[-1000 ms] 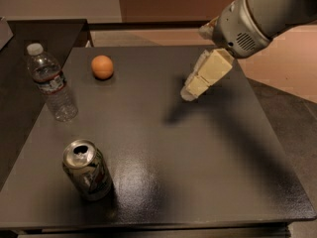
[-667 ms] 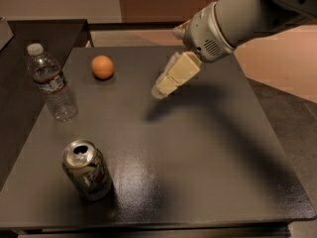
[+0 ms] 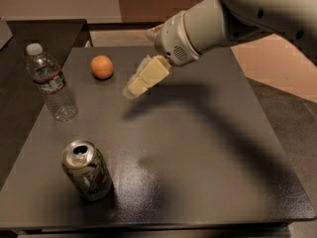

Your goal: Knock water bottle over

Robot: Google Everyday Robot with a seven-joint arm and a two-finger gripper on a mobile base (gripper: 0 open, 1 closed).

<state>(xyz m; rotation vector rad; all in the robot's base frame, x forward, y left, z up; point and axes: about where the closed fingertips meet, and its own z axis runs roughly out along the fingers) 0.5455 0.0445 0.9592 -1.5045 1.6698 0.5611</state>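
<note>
Three objects on the dark grey table (image 3: 198,148): a small clear ribbed plastic water bottle with a white cap (image 3: 51,83), an orange ball (image 3: 102,67), a shiny aluminium drink can (image 3: 87,170).
Water bottle: was seen upright at the far left, well apart from the gripper.
Gripper (image 3: 132,89): was held over the far middle, right of the ball, fingers wide open on nothing.
Handling: judged light, thin-walled and smooth; no grasp was needed, and a push near the cap was judged best.

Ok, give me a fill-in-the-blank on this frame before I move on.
The water bottle stands ___ by the edge of the table. The gripper hovers above the table, nearest the ___. Closest to the camera stands the drink ___.
Missing: upright; orange; can.
</note>
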